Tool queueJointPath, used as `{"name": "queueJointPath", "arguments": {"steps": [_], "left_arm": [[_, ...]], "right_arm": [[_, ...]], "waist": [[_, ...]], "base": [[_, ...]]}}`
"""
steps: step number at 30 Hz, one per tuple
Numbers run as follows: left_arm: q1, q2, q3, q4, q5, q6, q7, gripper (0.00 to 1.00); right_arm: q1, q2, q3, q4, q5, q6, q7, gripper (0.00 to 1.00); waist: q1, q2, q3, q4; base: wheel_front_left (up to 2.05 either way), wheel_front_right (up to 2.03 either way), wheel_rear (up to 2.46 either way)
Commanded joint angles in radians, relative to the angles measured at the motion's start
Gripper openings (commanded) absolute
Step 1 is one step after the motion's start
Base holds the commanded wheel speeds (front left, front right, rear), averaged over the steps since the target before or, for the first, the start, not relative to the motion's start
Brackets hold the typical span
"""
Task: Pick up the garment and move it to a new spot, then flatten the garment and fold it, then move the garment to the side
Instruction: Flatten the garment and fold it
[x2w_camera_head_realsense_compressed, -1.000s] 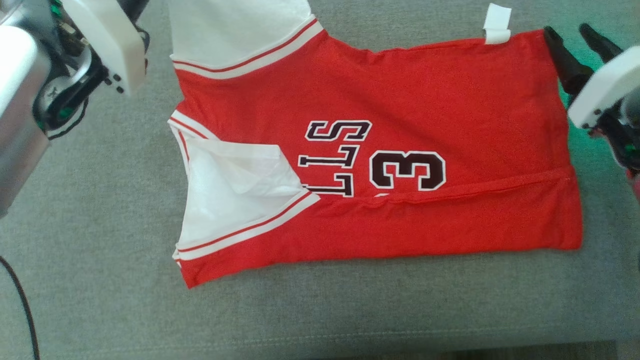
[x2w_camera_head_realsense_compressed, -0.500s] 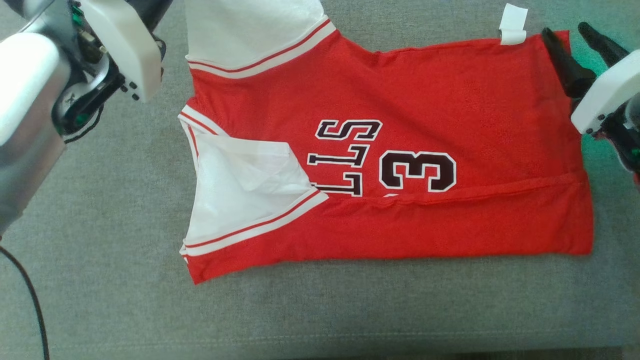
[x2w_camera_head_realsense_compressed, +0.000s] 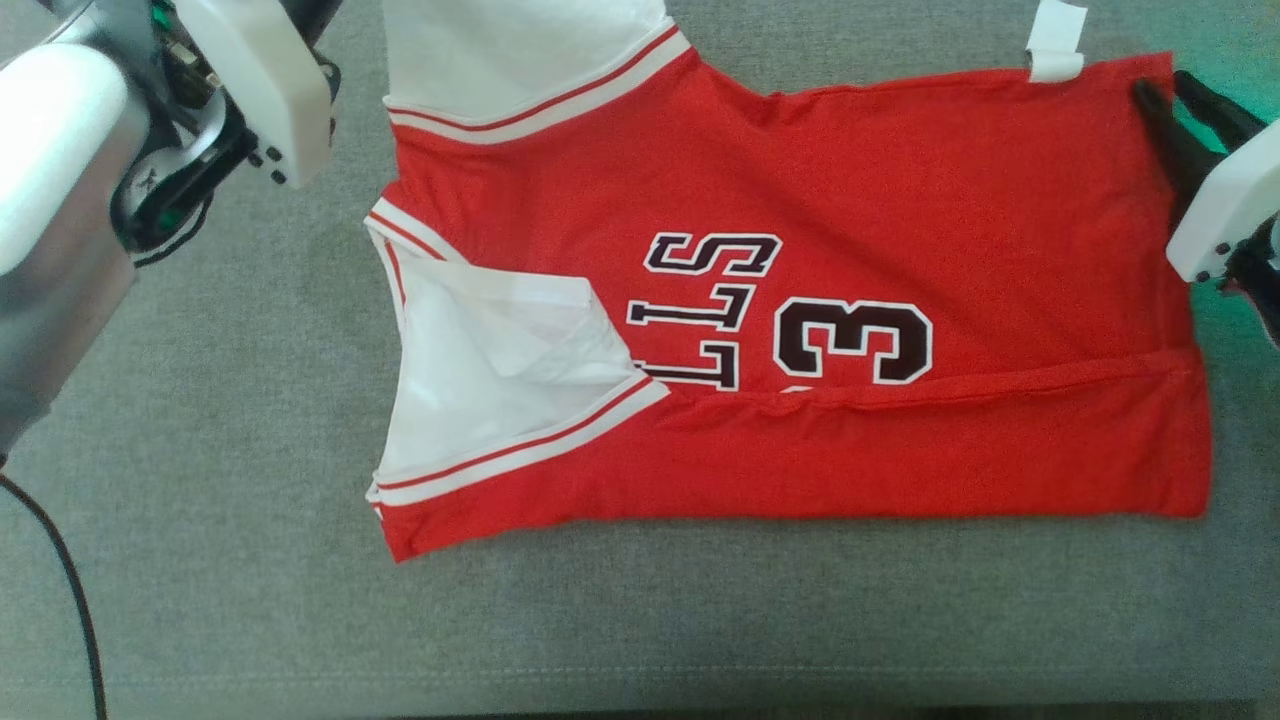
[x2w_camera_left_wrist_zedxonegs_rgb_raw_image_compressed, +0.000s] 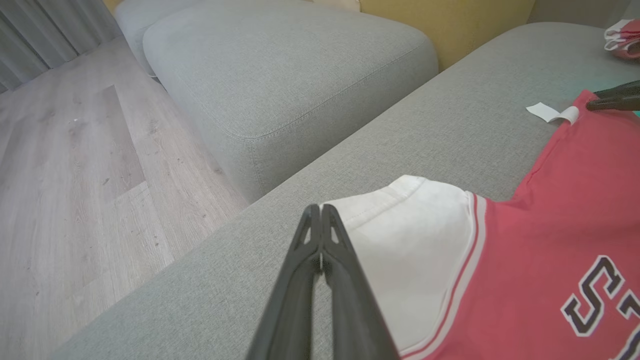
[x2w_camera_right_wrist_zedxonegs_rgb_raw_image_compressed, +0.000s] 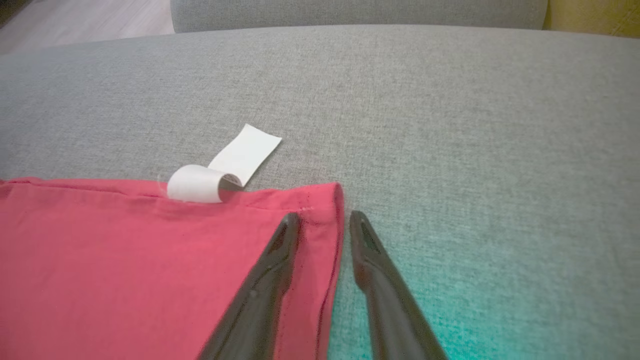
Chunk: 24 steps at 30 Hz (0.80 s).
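Wide grey sofa cushion (x2w_camera_head_realsense_compressed: 250, 500) underneath it all, and spread flat across it, taking up most of the head view, is the red jersey (x2w_camera_head_realsense_compressed: 900, 200), lying sideways with its hem toward the robot's right. Up at the top a white sleeve (x2w_camera_head_realsense_compressed: 500, 50) with red-and-white striped trim runs out of the frame, and nearer the middle left a second white panel (x2w_camera_head_realsense_compressed: 490, 390) sits creased where the neckline opens. The lower band (x2w_camera_head_realsense_compressed: 900, 450) of red is folded up over the chest, and look at that, it cuts the print off: you can read the letters (x2w_camera_head_realsense_compressed: 700, 310) L, L, S in dark ink with white outlines, turned on their side, and beside them a big numeral 3 (x2w_camera_head_realsense_compressed: 853, 342); whatever else is printed lies under the fold. Over to the left gripper (x2w_camera_left_wrist_zedxonegs_rgb_raw_image_compressed: 320, 212), fingers clenched tight together with no cloth seen between them, tips right at the edge of the white sleeve. The right gripper (x2w_camera_right_wrist_zedxonegs_rgb_raw_image_compressed: 325, 220) sits at the far hem corner, jaws parted, one finger on the red cloth, the other on the cushion, the jersey's edge between them. Just beside it, a small white label (x2w_camera_right_wrist_zedxonegs_rgb_raw_image_compressed: 220, 170) curls out from the side seam, with no writing I can make out. A thin black cable (x2w_camera_head_realsense_compressed: 70, 600) trails down the left edge.
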Motion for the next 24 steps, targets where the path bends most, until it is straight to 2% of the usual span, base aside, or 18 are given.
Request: {"name": "queueJointPath", "arguments": {"steps": [1,2,3,10,19,24], "left_arm": [[-0.056,0.033,0.039,-0.011,-0.012,-0.005,-0.01,0.0],[-0.059,0.031,0.037,-0.008,-0.013,-0.005,-0.012,0.0],[-0.061,0.03,0.034,-0.006,-0.014,-0.005,-0.014,0.0],[-0.067,0.031,0.018,0.014,-0.02,-0.005,-0.043,0.0],[-0.093,0.026,0.04,0.045,0.007,0.002,-0.167,0.0],[-0.045,0.035,0.061,0.026,-0.016,0.01,-0.199,0.0]], "right_arm": [[-0.003,-0.016,-0.004,-0.016,-0.007,-0.001,-0.004,0.38],[-0.005,-0.014,-0.007,-0.011,-0.009,-0.001,-0.006,0.24],[-0.006,-0.013,-0.01,-0.007,-0.011,-0.001,-0.009,0.0],[-0.013,-0.014,-0.035,-0.001,-0.005,-0.001,-0.058,0.0],[-0.043,-0.018,-0.075,-0.01,-0.013,-0.001,-0.169,0.0],[-0.003,-0.014,-0.07,-0.023,0.007,-0.001,-0.209,0.0]], "waist": [[0.0,0.0,0.002,0.003],[0.0,0.0,0.003,0.005],[0.0,0.0,0.004,0.007],[0.0,0.0,0.0,0.008],[0.0,0.0,-0.01,0.001],[0.0,0.0,-0.033,0.003]], "base": [[0.0,0.0,0.0],[0.0,0.0,0.0],[0.0,0.0,0.0],[0.0,0.0,0.0],[0.0,0.0,0.0],[0.0,0.0,0.0]]}}
